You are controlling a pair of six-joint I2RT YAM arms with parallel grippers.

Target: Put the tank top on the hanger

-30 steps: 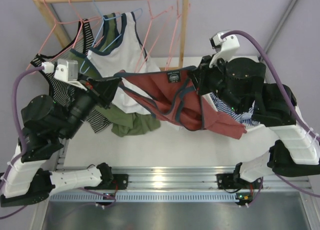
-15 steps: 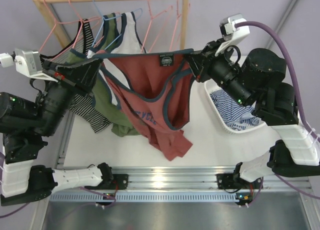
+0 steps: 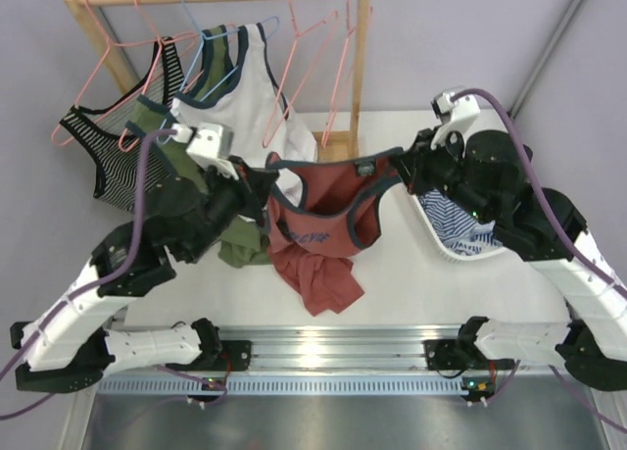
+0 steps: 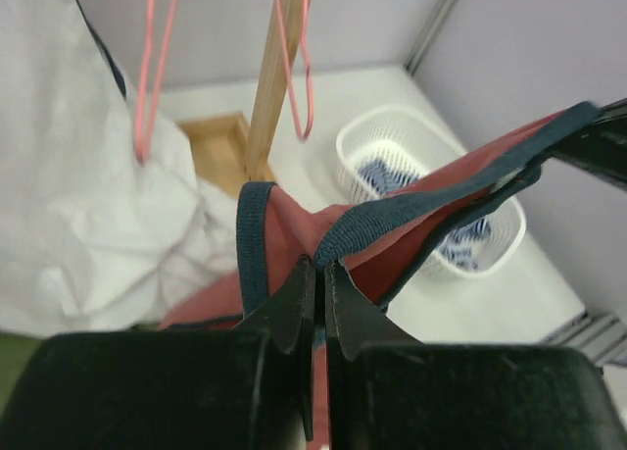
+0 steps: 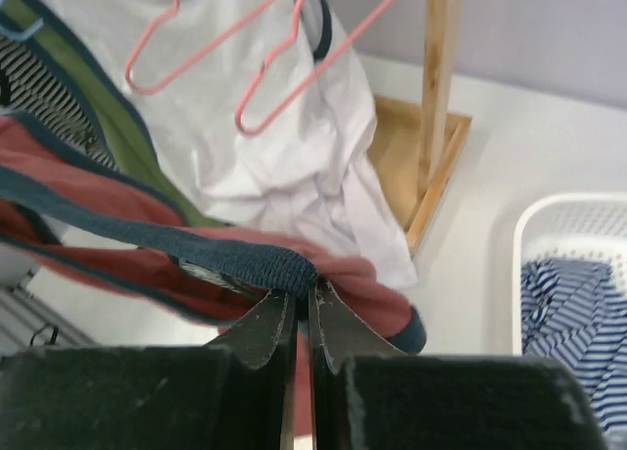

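Observation:
The rust-red tank top (image 3: 328,215) with navy trim hangs between my two grippers, and its lower part is bunched on the table (image 3: 315,281). My left gripper (image 3: 268,182) is shut on one navy shoulder strap (image 4: 392,218). My right gripper (image 3: 403,166) is shut on the other strap (image 5: 230,257). Two empty pink wire hangers (image 3: 306,40) hang on the wooden rail behind the shirt. They also show in the left wrist view (image 4: 296,70) and in the right wrist view (image 5: 304,70). Both grippers are below and in front of these hangers.
The wooden rack (image 3: 361,68) stands at the back with a white tank top (image 3: 230,107), an olive-green one (image 3: 245,242), a striped one (image 3: 96,151) and a light blue hanger (image 3: 209,48). A white basket (image 3: 427,232) of blue striped cloth sits on the right.
Both grippers have come down and closer together with the tank top. It was stretched wide and high; now it sags between them with its lower part on the table.

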